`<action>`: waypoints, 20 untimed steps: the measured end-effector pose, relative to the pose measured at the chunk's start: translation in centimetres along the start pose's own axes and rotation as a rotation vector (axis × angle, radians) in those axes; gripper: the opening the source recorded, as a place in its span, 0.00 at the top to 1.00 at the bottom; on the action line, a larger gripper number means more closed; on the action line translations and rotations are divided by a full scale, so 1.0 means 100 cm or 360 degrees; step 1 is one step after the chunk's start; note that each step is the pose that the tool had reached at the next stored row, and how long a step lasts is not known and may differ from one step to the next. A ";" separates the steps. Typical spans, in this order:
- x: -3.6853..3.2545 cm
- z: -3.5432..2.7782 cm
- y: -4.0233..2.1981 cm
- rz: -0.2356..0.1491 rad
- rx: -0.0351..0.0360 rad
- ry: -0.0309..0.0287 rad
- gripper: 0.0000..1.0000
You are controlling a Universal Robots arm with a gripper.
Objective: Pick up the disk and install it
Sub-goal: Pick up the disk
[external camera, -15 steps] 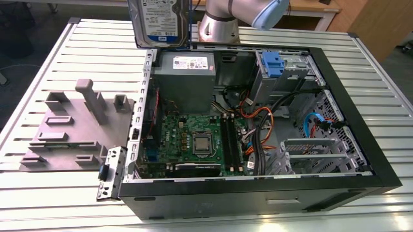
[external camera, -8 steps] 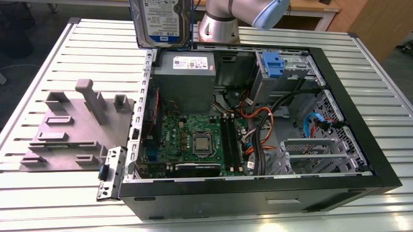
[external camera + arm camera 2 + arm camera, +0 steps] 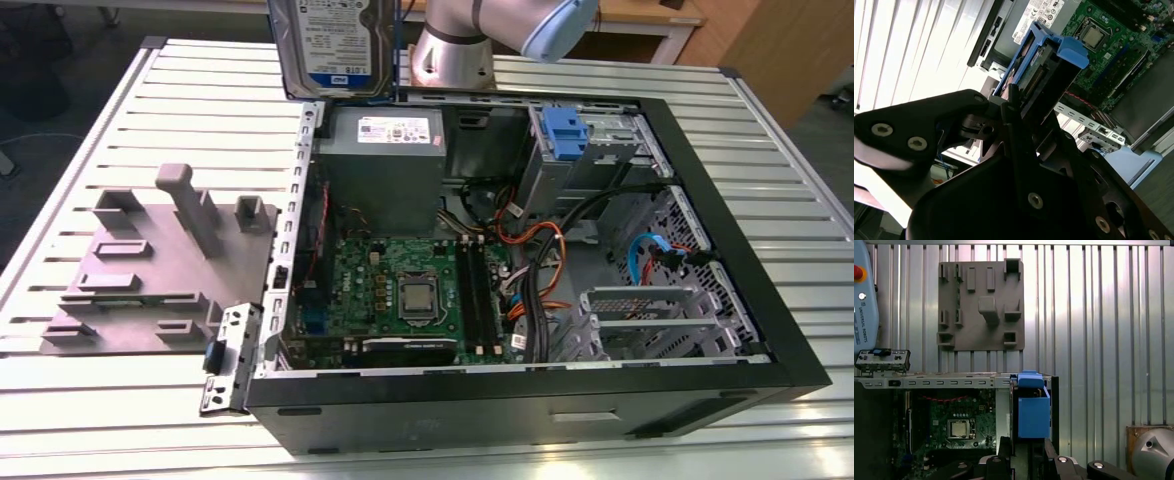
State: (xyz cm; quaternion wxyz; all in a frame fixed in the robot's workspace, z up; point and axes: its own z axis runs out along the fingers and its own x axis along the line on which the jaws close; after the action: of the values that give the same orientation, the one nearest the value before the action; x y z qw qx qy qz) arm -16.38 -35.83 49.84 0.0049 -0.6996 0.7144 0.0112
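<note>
The flat silver-grey metal disk (image 3: 334, 45) with blue plastic side rails carries a white-and-blue label with rows of dark print, too small to read in the exterior view. The grey metal power-supply box (image 3: 380, 175) bears a white sticker (image 3: 391, 128) with fine print and small marks. In the second wrist view this sticker (image 3: 1046, 10) is no clearer. The pale grey-and-blue plastic pendant (image 3: 864, 315) carries 1 line of dark lettering along its length, near a round red button (image 3: 858, 272).
</note>
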 end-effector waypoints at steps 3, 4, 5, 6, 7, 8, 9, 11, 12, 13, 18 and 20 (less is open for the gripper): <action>0.0000 0.0000 -0.0001 0.0000 0.0000 0.00000 0.65; 0.0000 0.0000 -0.0001 0.0000 0.0000 0.00001 0.65; 0.0000 0.0000 -0.0007 0.0000 0.0000 0.00003 0.65; -0.0001 0.0000 -0.0025 0.0000 0.0000 -0.00001 0.65; -0.0001 0.0000 -0.0034 0.0000 0.0000 -0.00001 0.65; -0.0001 0.0000 -0.0043 0.0000 0.0000 0.00000 0.65; -0.0001 -0.0001 -0.0052 0.0000 0.0000 0.00001 0.65; -0.0001 0.0000 -0.0069 0.0000 0.0000 0.00000 0.65; -0.0002 -0.0001 -0.0078 0.0000 0.0000 0.00000 0.65; -0.0002 -0.0001 -0.0087 0.0000 0.0000 0.00000 0.65; -0.0002 -0.0002 -0.0122 0.0000 0.0000 0.00001 0.65; -0.0002 -0.0001 -0.0123 0.0000 0.0000 -0.00001 0.65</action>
State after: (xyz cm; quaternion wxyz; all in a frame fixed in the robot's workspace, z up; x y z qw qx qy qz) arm -15.16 -35.84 49.84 0.0050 -0.6996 0.7144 0.0112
